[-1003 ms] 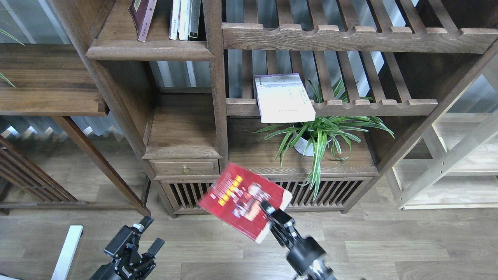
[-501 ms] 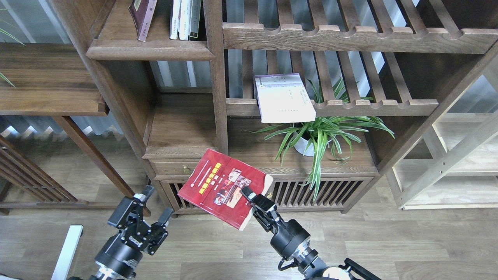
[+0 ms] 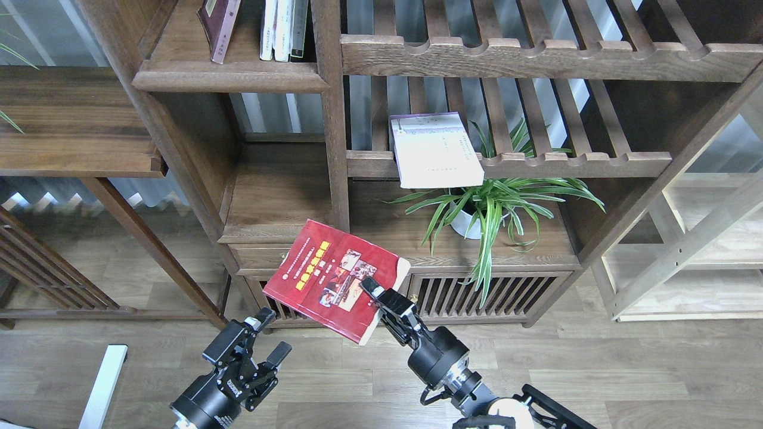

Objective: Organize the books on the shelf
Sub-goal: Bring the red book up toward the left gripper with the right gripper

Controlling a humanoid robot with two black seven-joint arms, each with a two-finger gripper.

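Now red book [image 3: 334, 280] shifted left, seemingly flatter

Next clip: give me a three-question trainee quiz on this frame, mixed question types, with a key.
1. True or false: the left gripper holds the red book.
2. Where does the pale book lie?
A. on the floor
B. on a slatted rack above the potted plant
C. upright beside the maroon book
3. Fill in: the red book is held at its lower right corner by the ____ gripper.

Key:
1. False; the left gripper is open and holds nothing.
2. B
3. right
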